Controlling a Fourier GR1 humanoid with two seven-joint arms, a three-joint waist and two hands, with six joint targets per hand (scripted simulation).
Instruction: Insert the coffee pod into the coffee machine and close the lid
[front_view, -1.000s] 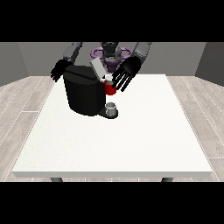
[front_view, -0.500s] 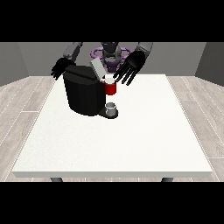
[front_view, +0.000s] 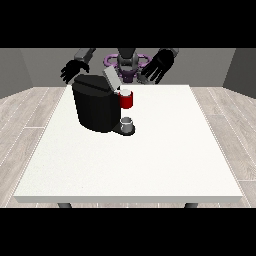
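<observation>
The black coffee machine (front_view: 96, 107) stands on the white table (front_view: 150, 160) at the back left. Its grey lid (front_view: 111, 79) is tilted up and open. A red thing at the machine (front_view: 126, 99) sits at its front, under the lid. Below that, a small grey thing (front_view: 127, 123) rests on the machine's base; I cannot tell it for the pod. The hand at the view's right (front_view: 158, 65) hovers high to the right of the lid, fingers spread, holding nothing. The hand at the view's left (front_view: 74, 70) hangs behind the machine's top left corner with relaxed fingers.
The robot's torso (front_view: 127, 62) is behind the table's far edge. The table's front edge (front_view: 130, 199) runs near the camera. A grey wall and wooden floor surround the table.
The hand at the view's right has risen and moved right, away from the red thing and the lid. The hand at the view's left has risen a little too.
</observation>
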